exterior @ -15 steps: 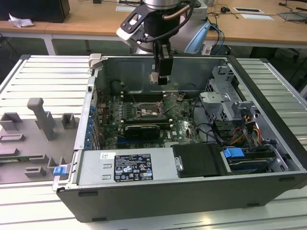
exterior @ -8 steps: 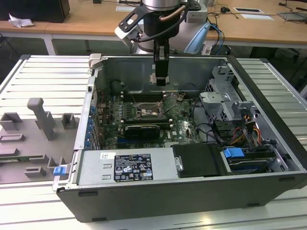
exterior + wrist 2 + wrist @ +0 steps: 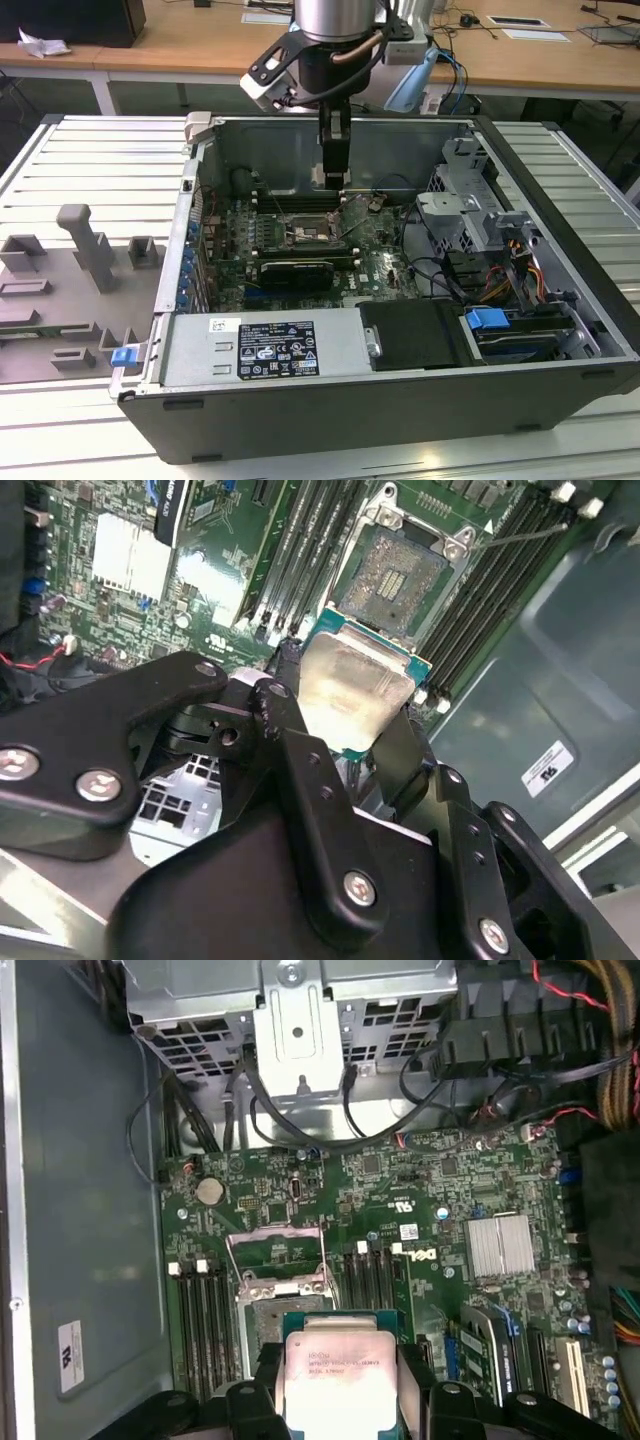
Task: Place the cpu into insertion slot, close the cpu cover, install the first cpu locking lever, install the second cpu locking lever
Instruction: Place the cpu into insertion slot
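My gripper [image 3: 338,1385] is shut on the cpu [image 3: 335,1370], a square chip with a pale metal top on a green edge, held by two opposite sides between black fingers [image 3: 415,1380]. In the second wrist view the cpu [image 3: 352,690] hangs above the board, short of the insertion slot [image 3: 400,575], whose pinned centre lies bare. The cpu cover [image 3: 275,1248] stands swung up and open at the far side of the insertion slot [image 3: 272,1310]. A thin wire locking lever [image 3: 520,535] sticks out beside the slot. In the exterior view the gripper [image 3: 334,182] hangs inside the open computer case, above and behind the slot [image 3: 300,233].
Black memory slots [image 3: 200,1310] flank the socket on both sides. A silver heatsink [image 3: 500,1245], a black expansion card [image 3: 295,270], a drive cage [image 3: 470,200] and loose cables crowd the case. The power supply [image 3: 265,345] lies at the front. Grey fixtures [image 3: 85,250] stand outside on the exterior view's left.
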Controlling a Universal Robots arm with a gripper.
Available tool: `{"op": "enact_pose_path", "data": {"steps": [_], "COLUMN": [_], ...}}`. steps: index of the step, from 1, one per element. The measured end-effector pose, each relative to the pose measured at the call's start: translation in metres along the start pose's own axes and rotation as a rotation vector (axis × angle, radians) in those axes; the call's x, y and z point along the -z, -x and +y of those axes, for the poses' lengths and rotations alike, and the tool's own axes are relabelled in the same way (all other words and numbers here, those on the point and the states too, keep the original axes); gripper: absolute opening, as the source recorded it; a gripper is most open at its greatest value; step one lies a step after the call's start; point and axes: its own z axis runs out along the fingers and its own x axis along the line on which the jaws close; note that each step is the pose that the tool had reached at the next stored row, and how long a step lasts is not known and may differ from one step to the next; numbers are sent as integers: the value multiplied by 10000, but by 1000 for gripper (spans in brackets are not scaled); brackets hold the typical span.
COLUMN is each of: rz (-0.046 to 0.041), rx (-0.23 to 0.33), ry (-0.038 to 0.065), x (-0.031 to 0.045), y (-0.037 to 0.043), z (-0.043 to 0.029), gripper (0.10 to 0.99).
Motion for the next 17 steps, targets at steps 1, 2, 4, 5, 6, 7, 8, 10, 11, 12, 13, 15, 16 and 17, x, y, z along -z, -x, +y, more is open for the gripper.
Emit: {"op": "enact_pose_path", "data": {"steps": [1,2,4,5,6,7,8,10,11,12,13,15,16,17], "rz": [12,25,56,71,88,109,133,160,167,170,172,173,167,154], "rx": [130,276,606,770,953,1202,1463,1723,1787,1821,1861,1862,1762,1636], "ry": [-3,-6,-13,-15,-19,-24,-29,-35,-35,-37,-38,-38,-35,-33], "x": [-11,-21,-46,-58,-70,-84,-100,-127,-149,-167,-193,-244,-278,-308], "y": [0,1,1,1,1,2,2,3,1,-3,-13,-41,-50,-55], "z": [-1,-1,-4,-5,-6,-7,-9,-12,-16,-18,-22,-34,-38,-41], "gripper": [533,533,533,533,533,533,533,533,533,533,533,533,533,533]}}
